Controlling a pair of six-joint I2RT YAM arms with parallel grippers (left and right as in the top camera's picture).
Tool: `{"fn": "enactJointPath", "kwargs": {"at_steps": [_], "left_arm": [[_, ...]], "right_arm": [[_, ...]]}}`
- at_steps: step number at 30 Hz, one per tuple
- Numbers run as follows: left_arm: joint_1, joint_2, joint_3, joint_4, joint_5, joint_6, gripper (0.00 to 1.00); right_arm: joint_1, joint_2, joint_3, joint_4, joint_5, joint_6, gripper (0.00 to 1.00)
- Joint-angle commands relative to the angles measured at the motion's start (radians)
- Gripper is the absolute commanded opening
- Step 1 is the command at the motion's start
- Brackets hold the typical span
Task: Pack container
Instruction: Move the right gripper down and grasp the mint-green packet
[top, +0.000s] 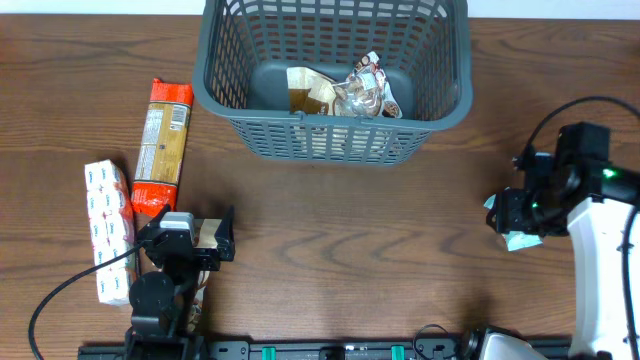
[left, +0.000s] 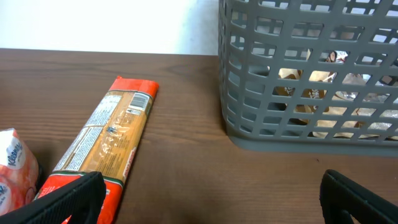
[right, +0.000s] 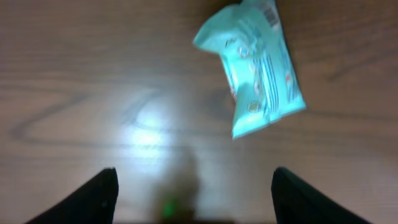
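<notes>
The dark grey slatted basket (top: 330, 130) stands at the back centre and holds a tan packet (top: 310, 92) and a crinkled clear wrapper (top: 368, 88). It also shows in the left wrist view (left: 298, 93). My left gripper (top: 190, 235) is open and empty, raised over the table at front left (left: 211, 202), beside a long red and orange packet (top: 162, 140) (left: 112, 134). My right gripper (top: 520, 205) is open and empty (right: 193, 199), hovering over a small teal packet (right: 258, 68), whose edges peek out below it in the overhead view (top: 520, 240).
A white tissue pack with red print (top: 108, 230) lies at the far left, left of the long packet, and shows in the left wrist view (left: 15, 165). A tan item (top: 208, 232) lies partly hidden under my left gripper. Cables trail near both arm bases.
</notes>
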Motion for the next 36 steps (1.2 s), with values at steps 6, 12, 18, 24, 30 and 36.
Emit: {"fn": "enactJointPath", "kwargs": {"at_steps": [6,12,18,24,30,36], "left_arm": [[-0.002,0.0,-0.026,-0.01,-0.007,0.002,0.98],[-0.002,0.0,-0.026,-0.01,-0.007,0.003,0.99],[-0.002,0.0,-0.026,-0.01,-0.007,0.002,0.99],[-0.002,0.0,-0.026,-0.01,-0.007,0.003,0.98],[-0.002,0.0,-0.026,-0.01,-0.007,0.002,0.99],[-0.002,0.0,-0.026,-0.01,-0.007,0.002,0.99]], "right_arm": [[-0.105,0.137,-0.106,0.206,0.093,-0.178,0.64],[-0.136,0.26,-0.106,0.274,0.095,-0.205,0.65],[-0.135,0.347,-0.106,0.333,0.092,-0.216,0.8],[-0.135,0.401,-0.106,0.404,0.035,-0.257,0.69],[-0.135,0.421,-0.106,0.452,-0.006,-0.256,0.38],[-0.123,0.42,-0.093,0.484,-0.091,-0.244,0.01]]}}
